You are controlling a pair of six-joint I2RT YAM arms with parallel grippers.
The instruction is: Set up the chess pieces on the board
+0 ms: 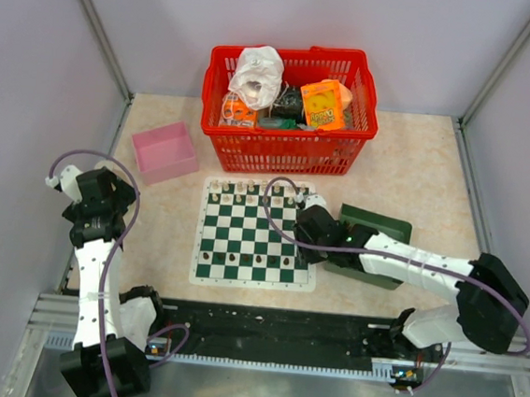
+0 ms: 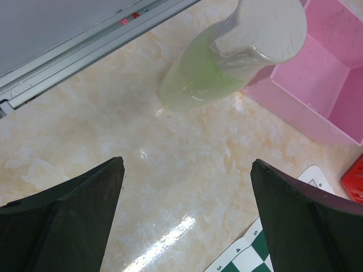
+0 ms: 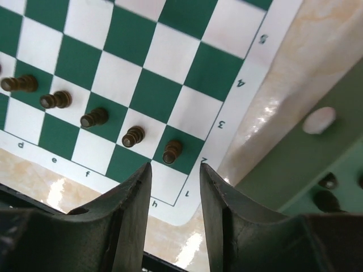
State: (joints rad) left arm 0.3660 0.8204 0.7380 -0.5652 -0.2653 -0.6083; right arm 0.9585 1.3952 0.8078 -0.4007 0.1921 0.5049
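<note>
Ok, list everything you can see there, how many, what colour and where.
table: one, beige marbled, under everything
board: one, green and white checks, centre
dark chess pieces: five in the right wrist view, dark brown, one row by the board's near edge
cream pieces: several, count unclear, board's far row
tray: one, dark green, right of the board, a few dark pieces inside
basket: one, red, behind the board
white bag: one, in the basket
orange packs: at least two, in the basket
pink box: one, left of the basket
bottle-like thing: one, pale green, white top, blurred, beside the pink box
left hand: black, open, left of the board
right hand: black, open, over the board's near right corner
</note>
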